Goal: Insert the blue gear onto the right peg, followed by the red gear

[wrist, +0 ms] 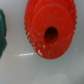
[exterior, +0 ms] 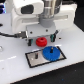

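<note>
The blue gear (exterior: 50,53) lies flat on the right part of the black-framed grey plate (exterior: 34,60). The right peg sticks up through the gear's hub. The red gear (exterior: 41,42) lies on the white table just behind the plate. In the wrist view the red gear (wrist: 42,25) fills the middle of the frame, its dark centre hole facing the camera. My gripper (exterior: 46,35) hangs just above the red gear, its dark fingers spread apart and holding nothing. The fingers do not show in the wrist view.
The left peg (exterior: 36,56) stands as a small dark pin on the plate's left part. A dark green object (wrist: 2,32) shows at the wrist view's edge beside the red gear. A black cable (exterior: 12,36) runs over the table at the exterior view's left.
</note>
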